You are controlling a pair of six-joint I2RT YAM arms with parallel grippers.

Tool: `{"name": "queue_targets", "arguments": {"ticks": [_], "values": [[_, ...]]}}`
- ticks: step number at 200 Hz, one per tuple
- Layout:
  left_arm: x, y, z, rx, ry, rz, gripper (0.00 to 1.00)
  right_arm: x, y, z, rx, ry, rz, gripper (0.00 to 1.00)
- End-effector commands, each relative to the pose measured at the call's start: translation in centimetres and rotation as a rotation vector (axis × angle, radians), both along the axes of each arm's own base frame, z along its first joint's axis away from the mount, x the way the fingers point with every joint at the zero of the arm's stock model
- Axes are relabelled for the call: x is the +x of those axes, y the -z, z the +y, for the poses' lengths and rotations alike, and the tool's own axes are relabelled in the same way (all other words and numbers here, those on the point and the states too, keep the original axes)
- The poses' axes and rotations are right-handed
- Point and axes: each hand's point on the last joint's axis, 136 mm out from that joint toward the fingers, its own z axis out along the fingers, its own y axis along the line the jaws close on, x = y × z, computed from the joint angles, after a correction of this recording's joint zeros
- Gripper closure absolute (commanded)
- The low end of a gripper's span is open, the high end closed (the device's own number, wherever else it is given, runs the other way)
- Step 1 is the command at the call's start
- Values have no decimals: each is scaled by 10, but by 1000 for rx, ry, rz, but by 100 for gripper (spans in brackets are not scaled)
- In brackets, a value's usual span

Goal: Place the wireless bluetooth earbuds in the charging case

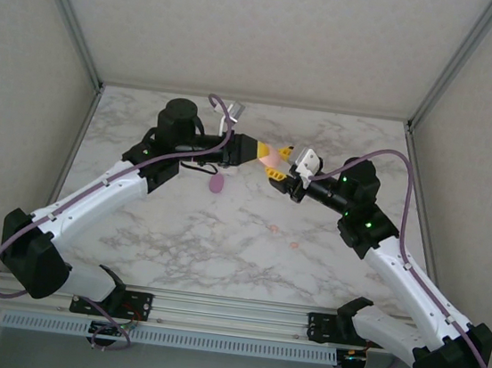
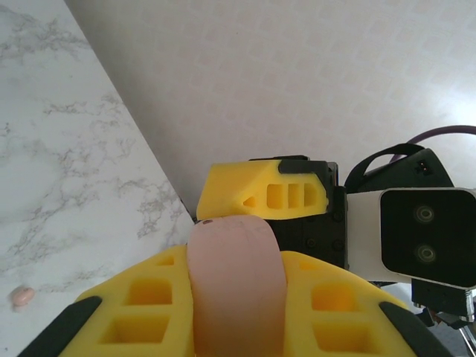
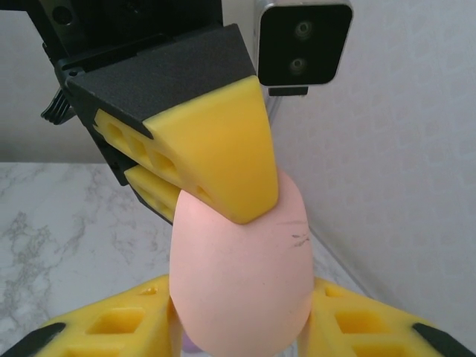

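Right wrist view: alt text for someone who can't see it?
A peach-pink pebble-shaped case is clamped by the left hand at the top of the frame. The right hand flanks its lower end with yellow fingers; whether it grips is unclear. Marble table behind.

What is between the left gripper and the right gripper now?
A pink case, raised off the table. The left gripper clamps it, and the right gripper flanks its other end. The top view and both wrist views show it.

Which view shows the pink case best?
Right wrist: the pink case looms large, pinched by the left tool. Left wrist shows one narrow end of it; top external, a small pink spot.
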Motion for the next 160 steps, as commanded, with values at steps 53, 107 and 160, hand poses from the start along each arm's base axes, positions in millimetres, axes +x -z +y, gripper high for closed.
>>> {"name": "queue_targets", "arguments": {"ticks": [53, 107, 160], "values": [[-6, -22, 13, 47, -34, -184, 53, -14, -8, 7, 3, -100, 153, 71], [-11, -23, 43, 182, -124, -492, 29, -22, -2, 10, -17, -139, 280, 72], [-33, -14, 69, 280, -129, -998, 21, -29, -5, 11, -22, -188, 329, 72]]}}
